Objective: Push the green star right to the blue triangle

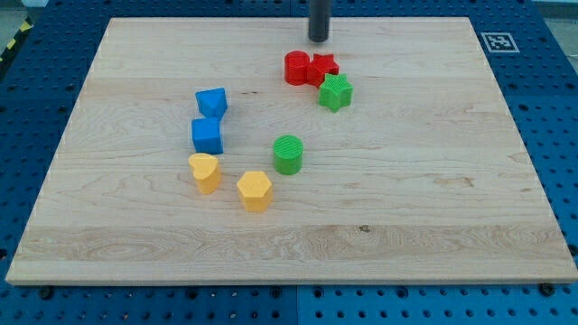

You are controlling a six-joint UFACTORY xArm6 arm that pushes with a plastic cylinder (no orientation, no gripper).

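My tip (319, 40) rests on the table (433, 199) near the view's top, just above the red cylinder (296, 68) and the red star (322, 68), touching neither. There is no pincer on this rig, only the bare rod, so nothing is held or clamped.

The green star (335, 92) sits just below and to the right of the red star, touching it or nearly so. Which blue block is the triangle I cannot tell for sure; I judge it to be the upper blue block (211, 101), well to the view's left of the green star, with the blue cube (207, 136) just below it.

I judge this to be the approach step: the push is not yet begun. The next move calls for bringing my tip round the red star to the green star's right side, then driving it leftward. The green cylinder (288, 154), below and left of the green star, lies close to that path.
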